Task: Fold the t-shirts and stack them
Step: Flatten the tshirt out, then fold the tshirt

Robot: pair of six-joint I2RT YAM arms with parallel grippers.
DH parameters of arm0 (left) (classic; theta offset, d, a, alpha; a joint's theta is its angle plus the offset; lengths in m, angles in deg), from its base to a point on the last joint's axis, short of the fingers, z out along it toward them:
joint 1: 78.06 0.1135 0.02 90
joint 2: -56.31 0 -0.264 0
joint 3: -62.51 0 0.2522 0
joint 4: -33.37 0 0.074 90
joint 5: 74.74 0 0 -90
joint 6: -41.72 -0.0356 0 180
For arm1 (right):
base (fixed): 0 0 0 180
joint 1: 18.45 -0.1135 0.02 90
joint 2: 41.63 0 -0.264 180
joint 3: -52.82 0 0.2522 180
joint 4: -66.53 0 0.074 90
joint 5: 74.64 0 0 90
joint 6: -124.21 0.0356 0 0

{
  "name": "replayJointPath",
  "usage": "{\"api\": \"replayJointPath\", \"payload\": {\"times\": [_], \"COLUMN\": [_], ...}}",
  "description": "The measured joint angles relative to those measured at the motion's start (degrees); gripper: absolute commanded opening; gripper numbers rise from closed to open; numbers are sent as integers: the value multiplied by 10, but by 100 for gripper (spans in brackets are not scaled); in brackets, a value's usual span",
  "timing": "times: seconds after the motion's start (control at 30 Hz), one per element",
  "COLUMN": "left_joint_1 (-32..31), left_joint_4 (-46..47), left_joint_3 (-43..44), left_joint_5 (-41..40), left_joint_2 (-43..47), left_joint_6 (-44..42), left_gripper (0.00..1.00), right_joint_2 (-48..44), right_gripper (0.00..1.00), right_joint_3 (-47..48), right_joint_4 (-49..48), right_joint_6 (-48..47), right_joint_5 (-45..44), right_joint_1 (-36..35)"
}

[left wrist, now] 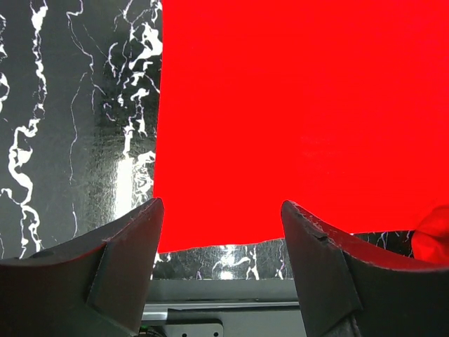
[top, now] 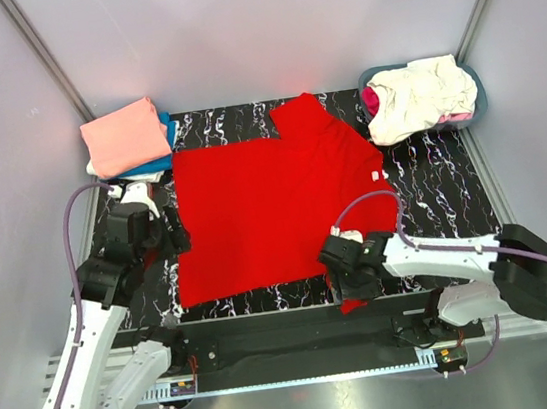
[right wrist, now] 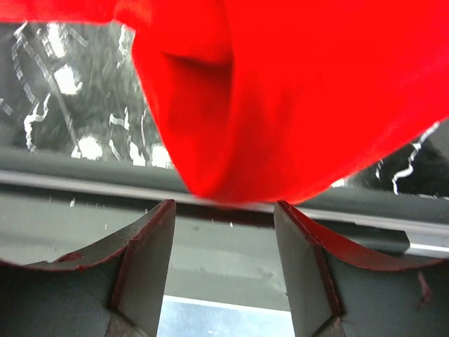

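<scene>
**Folded stack, far left corner.** A salmon-pink t-shirt lies on top of a blue one, with a white edge showing beneath. The pile sits off the working area, probably so that finished shirts do not get in the way.

**Left gripper, left edge of the mat.** The arm rises from its near-left base, elbow bent. The wrist is turned in towards the shirt's left hem, near its near-left corner. The jaws stand apart with nothing between them, and the cloth lies flat beyond the tips. It looks lined up to take that edge for a fold.

**Red t-shirt, centre of the black marbled mat.** It is spread flat and unfolded. One sleeve points to the far side, and the other reaches the near edge.

**Right gripper, near edge, right of centre.** The forearm lies low and runs leftwards from the near-right base. The fingers point almost straight down at the mat's near edge. The jaws are spread and grip nothing. The near sleeve hangs bunched just past the tips, so this placement seems meant for gathering it back onto the mat.

**Grey-blue basket, far right corner.** It holds waiting laundry: a crumpled cream t-shirt on top and a magenta one showing at its left rim.
</scene>
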Motion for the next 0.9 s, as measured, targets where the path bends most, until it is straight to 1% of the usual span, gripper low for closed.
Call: {"api": "replayJointPath", "payload": {"times": [0.27, 0.3, 0.4, 0.5, 0.53, 0.63, 0.67, 0.8, 0.9], "left_joint_1": [-1, -1, -1, -1, -1, -2, -3, -9, -12], "left_joint_4": [21, 23, 30, 35, 35, 37, 39, 39, 39], "left_joint_3": [-27, -29, -31, -32, -32, -35, -37, -38, -38], "left_joint_5": [2, 1, 0, -2, -3, -5, -6, -12, -15], "left_joint_2": [33, 37, 43, 47, 48, 52, 54, 59, 63], "left_joint_6": [0, 0, 0, 0, 0, 1, 1, 4, 5], "left_gripper": [74, 74, 74, 74, 74, 74, 74, 75, 75], "right_joint_2": [93, 101, 121, 143, 150, 158, 158, 158, 146], "right_gripper": [62, 58, 54, 42, 29, 9, 0, 0, 0], "right_joint_3": [43, 48, 63, 82, 88, 97, 97, 105, 122], "right_joint_4": [-16, -17, -20, -12, -10, -10, -10, 5, 55], "right_joint_6": [-3, -5, -16, -32, -38, -56, -57, -65, -61], "right_joint_5": [-3, -3, -7, -11, -12, -17, -17, -20, -36], "right_joint_1": [-2, -2, -2, -2, -2, -2, -3, -3, -4]}}
